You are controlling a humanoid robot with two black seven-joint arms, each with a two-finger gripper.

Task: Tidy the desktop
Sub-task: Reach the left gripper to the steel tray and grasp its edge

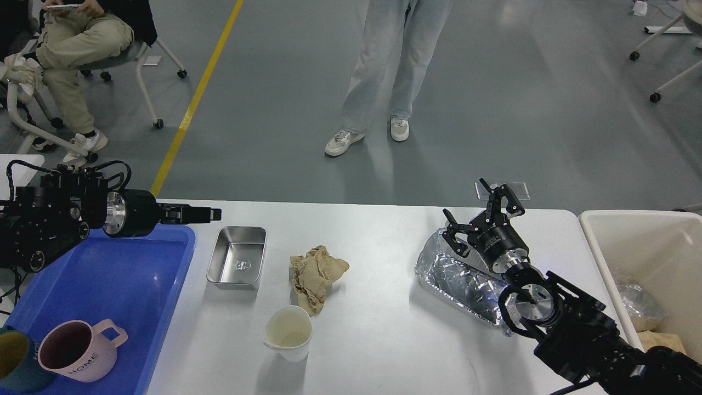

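Two cups sit at the near end of the blue tray (137,263) on the counter's left edge: a pink mug marked HOME (77,351), upright, and a dark teal cup (13,354) just beside it at the corner, cut off by the frame. The white counter (384,340) spans the view, its far edge running below the grey floor. Near the middle of its near edge stands a dented white paper cup (289,332), upright and open. A crumpled brown paper (315,274) lies just behind it, almost touching. Left of that, beside the tray, rests an open metal tin (237,264). Toward the right edge lies a crumpled foil wrapper (466,280), with the right arm crossing over its near end. The right gripper (476,215) sits above the wrapper's far end, fingers spread wide, holding nothing. The left gripper (211,214) hangs over the tray's far corner, seen side-on; finger spacing cannot be told. A cream bin (603,258) stands off the right edge with scraps inside.
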